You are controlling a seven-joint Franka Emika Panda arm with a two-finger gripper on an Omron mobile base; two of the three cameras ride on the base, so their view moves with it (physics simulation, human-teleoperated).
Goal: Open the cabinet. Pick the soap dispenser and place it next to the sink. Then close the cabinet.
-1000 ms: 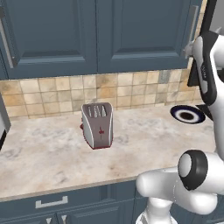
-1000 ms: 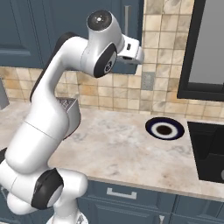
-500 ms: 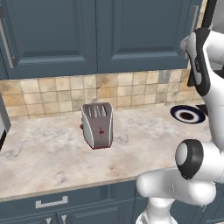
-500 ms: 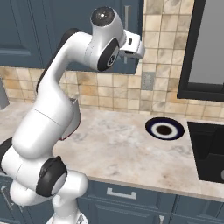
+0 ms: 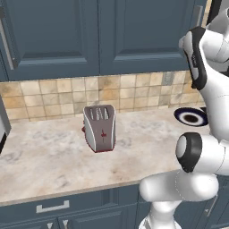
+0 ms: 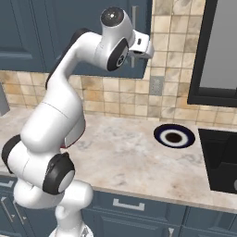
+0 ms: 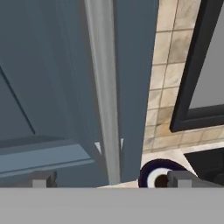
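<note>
Fingers wide, empty, straddling handle low on cabinet above tabletop, right of toaster. Risk: closing off-centre, slipping off slim bar, door staying shut. Slate-blue recessed door, light-grey vertical bar at right edge

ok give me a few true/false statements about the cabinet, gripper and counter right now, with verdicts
1. The cabinet door is closed. True.
2. The gripper is shut on the cabinet's handle. False: its fingertips stand apart on either side of the bar, open.
3. A toaster stands on the counter. True.
4. The soap dispenser sits beside the toaster. False: nothing stands next to the toaster.
5. A dark blue and white dish lies on the counter. True.
</note>
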